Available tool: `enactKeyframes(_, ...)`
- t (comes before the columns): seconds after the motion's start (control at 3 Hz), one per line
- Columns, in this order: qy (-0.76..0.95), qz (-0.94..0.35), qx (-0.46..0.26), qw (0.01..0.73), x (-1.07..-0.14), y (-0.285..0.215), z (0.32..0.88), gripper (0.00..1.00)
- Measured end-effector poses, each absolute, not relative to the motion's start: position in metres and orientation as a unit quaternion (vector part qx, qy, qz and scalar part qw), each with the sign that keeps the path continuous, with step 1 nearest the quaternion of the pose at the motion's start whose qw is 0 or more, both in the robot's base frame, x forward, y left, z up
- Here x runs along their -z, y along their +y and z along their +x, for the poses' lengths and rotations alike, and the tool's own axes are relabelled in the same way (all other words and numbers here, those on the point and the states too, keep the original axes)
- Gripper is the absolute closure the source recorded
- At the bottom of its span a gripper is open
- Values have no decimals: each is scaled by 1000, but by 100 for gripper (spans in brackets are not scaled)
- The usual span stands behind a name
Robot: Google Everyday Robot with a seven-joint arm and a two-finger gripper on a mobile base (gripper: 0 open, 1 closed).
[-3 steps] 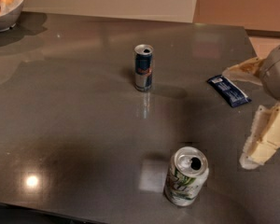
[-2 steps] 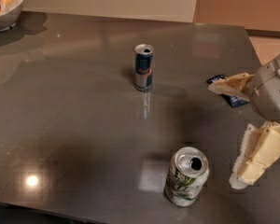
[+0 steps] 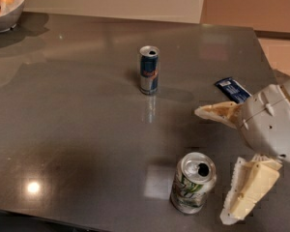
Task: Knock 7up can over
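Observation:
The 7up can (image 3: 193, 182), silver-white with green markings and an open silver top, stands upright near the front edge of the dark grey table (image 3: 77, 110). My gripper (image 3: 212, 166) is just to the right of it, open. One cream finger (image 3: 216, 113) points left above and behind the can. The other finger (image 3: 246, 192) hangs beside the can's right side, a small gap away. Nothing is between the fingers.
A slimmer blue and silver can (image 3: 149, 69) stands upright at the table's middle back. A blue packet (image 3: 233, 89) lies at the right, partly behind my gripper. A white bowl of rolls (image 3: 5, 4) sits at the far left corner.
My gripper has moved left and toward the 7up can, now close beside its right side. Both cans stand where they were.

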State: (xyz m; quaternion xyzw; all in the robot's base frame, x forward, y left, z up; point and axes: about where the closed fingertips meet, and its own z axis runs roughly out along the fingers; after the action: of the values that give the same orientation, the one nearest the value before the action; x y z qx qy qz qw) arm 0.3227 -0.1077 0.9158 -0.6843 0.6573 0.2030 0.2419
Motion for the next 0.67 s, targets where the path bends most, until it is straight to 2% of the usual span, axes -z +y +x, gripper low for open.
enactKeyframes(0.33,647,-687,-217,248,-908,-100,317,0)
enactKeyframes(0.67,642,-688,-225,252,-902,-96,314,18)
